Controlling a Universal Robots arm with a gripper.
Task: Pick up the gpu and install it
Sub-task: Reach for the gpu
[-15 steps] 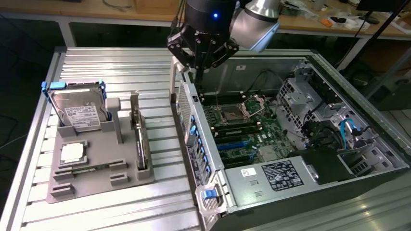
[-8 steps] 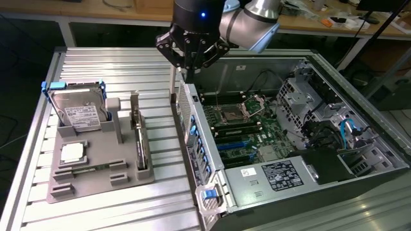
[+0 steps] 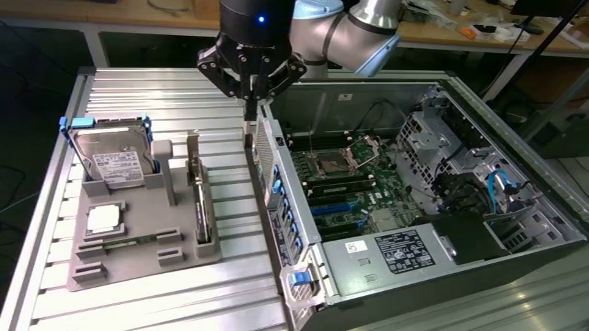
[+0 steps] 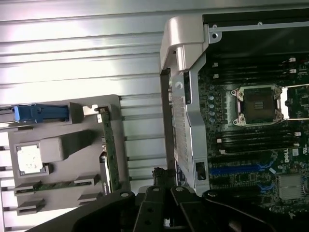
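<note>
The gpu [image 3: 198,200] stands on its long edge in a slot of the grey holder [image 3: 138,265] on the exterior view's left, its green board [image 4: 110,154] showing edge-on in the wrist view. My gripper [image 3: 248,141] hangs with its thin fingers shut and nothing between them, high above the gap between the holder and the open computer case [image 3: 276,207]. In the wrist view the gripper [image 4: 166,77] lies between the holder and the case's rear wall [image 4: 182,125]. The gripper is apart from the gpu.
The holder also carries a silver hard drive [image 3: 112,164] in a blue frame, a processor chip [image 3: 104,219] and a memory stick [image 3: 129,241]. Inside the case lie the motherboard [image 3: 363,196], its socket [image 3: 333,164] and a power supply [image 3: 391,252]. Everything rests on a slatted metal table [image 3: 156,89].
</note>
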